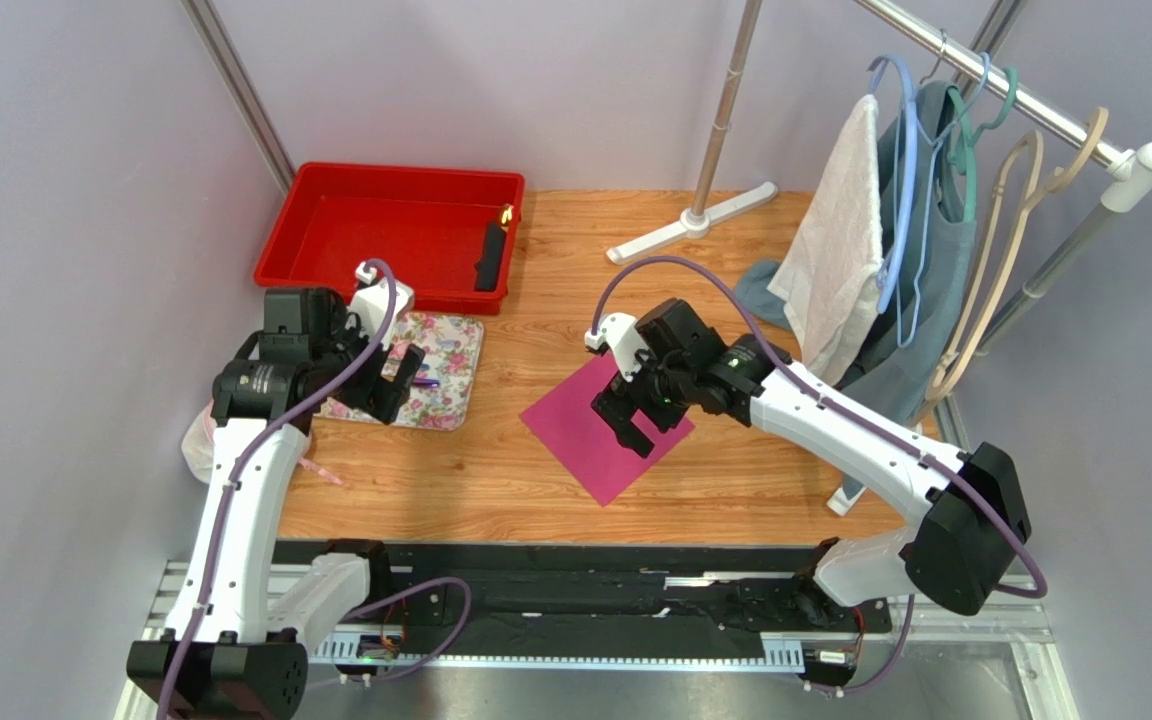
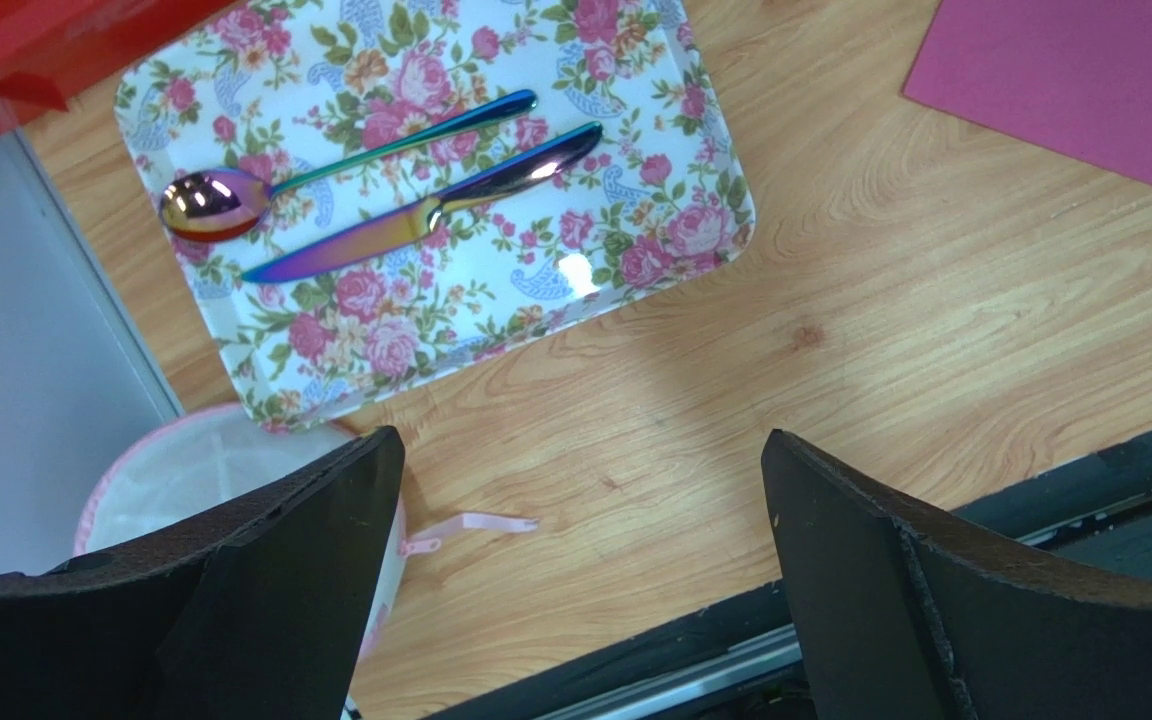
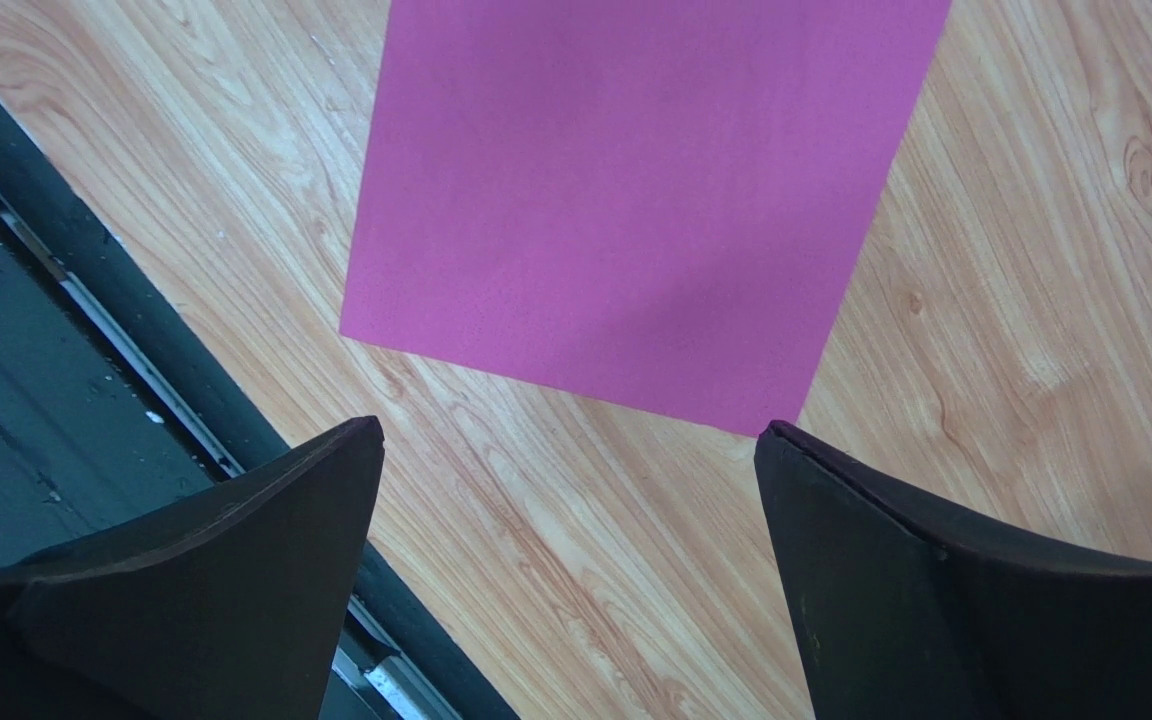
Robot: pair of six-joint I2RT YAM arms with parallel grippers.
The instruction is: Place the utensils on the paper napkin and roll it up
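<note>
Two utensils lie side by side on a floral tray [image 2: 597,285]: an iridescent spoon [image 2: 222,203] and a purplish knife [image 2: 417,218]. My left gripper [image 2: 582,450] hangs open above the wood just near of that tray, with nothing between its fingers. In the top view it [image 1: 399,372] hovers over the tray [image 1: 455,393]. The magenta paper napkin [image 1: 582,443] lies flat at the table's middle. My right gripper [image 3: 567,435] stands open over the napkin's [image 3: 627,195] near edge and holds nothing; from above it [image 1: 635,420] covers part of the sheet. A corner of the napkin [image 2: 1093,75] shows at the left wrist view's upper right.
A red bin [image 1: 372,225] holding a black item [image 1: 492,258] sits at the back left. A garment rack with hangers and cloths [image 1: 898,225] stands at the right, a white stand foot [image 1: 687,225] behind. A white-pink bag [image 2: 192,465] and pink strip [image 2: 470,525] lie near the left edge.
</note>
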